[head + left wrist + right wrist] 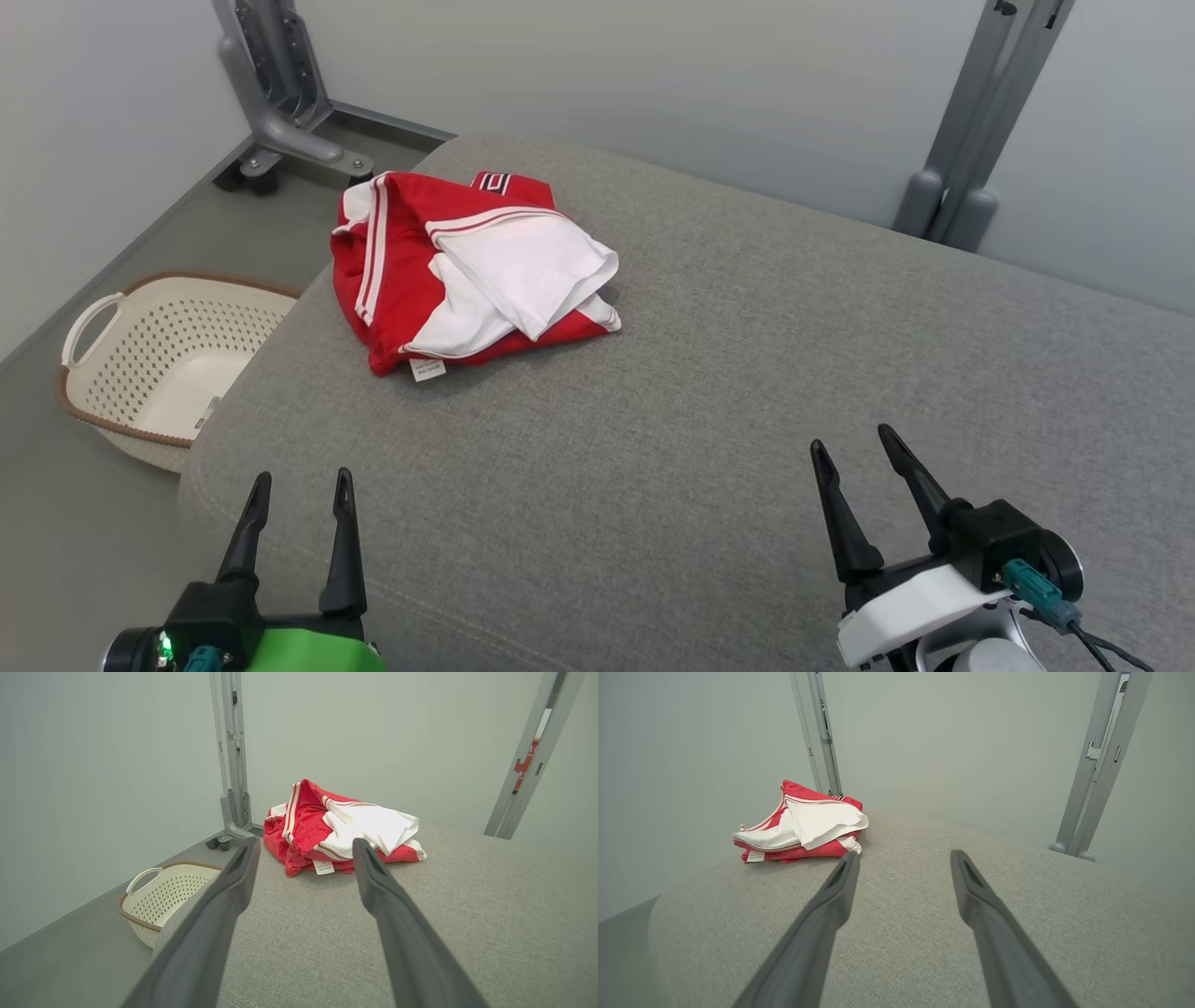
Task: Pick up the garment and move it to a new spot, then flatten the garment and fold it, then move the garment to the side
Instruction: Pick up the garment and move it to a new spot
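Red-and-white garment (467, 271) lies bunched near the bed's (747, 373) far left corner; left tool (303, 474) and right tool (850, 436) hang wide open, empty, at the near edge. A one-layer pinch might drag it off toward the basket (159, 359)

Grey padded surface (747, 392), perhaps a bed, bears a crumpled red-and-white garment (448, 280).
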Available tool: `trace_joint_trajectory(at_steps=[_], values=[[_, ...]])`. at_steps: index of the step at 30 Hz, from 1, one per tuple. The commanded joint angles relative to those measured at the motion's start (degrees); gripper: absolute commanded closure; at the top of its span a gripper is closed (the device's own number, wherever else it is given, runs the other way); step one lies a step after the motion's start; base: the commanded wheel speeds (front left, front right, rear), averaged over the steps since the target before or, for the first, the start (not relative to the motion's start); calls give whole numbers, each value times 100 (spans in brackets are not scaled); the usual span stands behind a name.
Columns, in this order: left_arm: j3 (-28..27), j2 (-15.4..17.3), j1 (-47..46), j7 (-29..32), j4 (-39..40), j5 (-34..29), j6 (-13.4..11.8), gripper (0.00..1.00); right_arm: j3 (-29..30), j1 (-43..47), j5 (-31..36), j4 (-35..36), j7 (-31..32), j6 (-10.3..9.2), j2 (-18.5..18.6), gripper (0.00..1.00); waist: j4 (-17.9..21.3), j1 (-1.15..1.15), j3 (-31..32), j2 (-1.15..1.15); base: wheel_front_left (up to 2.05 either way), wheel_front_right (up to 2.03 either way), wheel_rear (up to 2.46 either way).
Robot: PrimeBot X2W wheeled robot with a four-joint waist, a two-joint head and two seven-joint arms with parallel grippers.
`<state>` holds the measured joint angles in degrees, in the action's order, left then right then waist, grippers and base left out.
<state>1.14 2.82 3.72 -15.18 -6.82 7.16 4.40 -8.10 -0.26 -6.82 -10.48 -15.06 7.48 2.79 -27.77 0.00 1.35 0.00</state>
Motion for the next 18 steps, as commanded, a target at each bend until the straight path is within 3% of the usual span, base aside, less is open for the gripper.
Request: trace_joint_trajectory(at_steps=[1,8,18], values=[[-7,12,25,4,17,39,-17,0,-3,-47,76,15,-16,3,16,0,-124,0,-173,0,0,0,0],[-106,37,-696,4,2,-126,100,0,49,-355,440,18,-16,3,90,0,17,0,-776,0,0,0,0],[-441,593,-3035,4,-1134,-82,220,0,121,-875,648,120,-16,2,460,0,552,0,-1799,0,0,0,0]])
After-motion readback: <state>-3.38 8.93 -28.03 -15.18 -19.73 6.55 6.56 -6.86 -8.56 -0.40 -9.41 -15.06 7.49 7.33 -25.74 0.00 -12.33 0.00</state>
